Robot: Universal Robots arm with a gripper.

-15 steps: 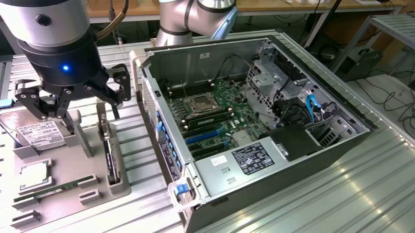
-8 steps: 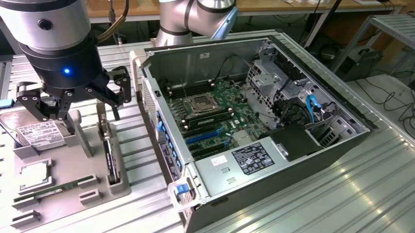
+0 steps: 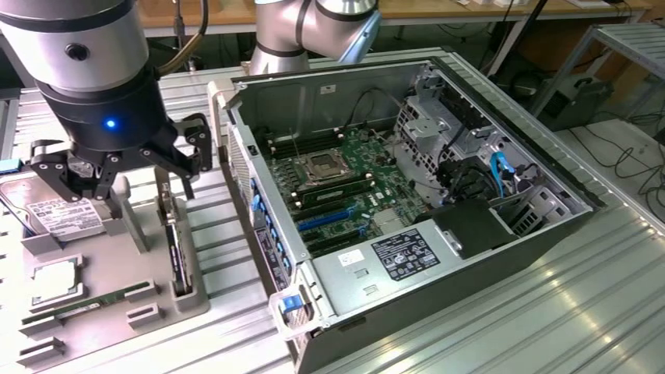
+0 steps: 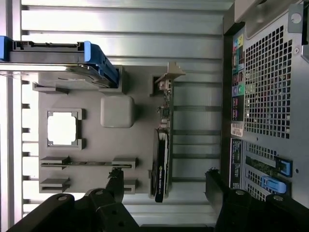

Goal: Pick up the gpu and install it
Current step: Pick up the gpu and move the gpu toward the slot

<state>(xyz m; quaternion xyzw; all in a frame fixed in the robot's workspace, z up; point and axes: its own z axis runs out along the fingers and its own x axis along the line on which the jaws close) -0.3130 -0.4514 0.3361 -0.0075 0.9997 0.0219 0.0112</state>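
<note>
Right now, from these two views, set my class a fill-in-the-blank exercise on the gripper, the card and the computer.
The black gripper hovers with its jaws ____. The thin green-and-black GPU card stands on its ____ in the grey plastic tray. In the exterior view, the open grey metal computer case lies to the tray's ____.
Missing words: open; edge; right.

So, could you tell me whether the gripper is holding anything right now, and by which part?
Nothing is held. The gripper is open above the grey tray, where the gpu stands on edge in its slot, untouched.
</note>
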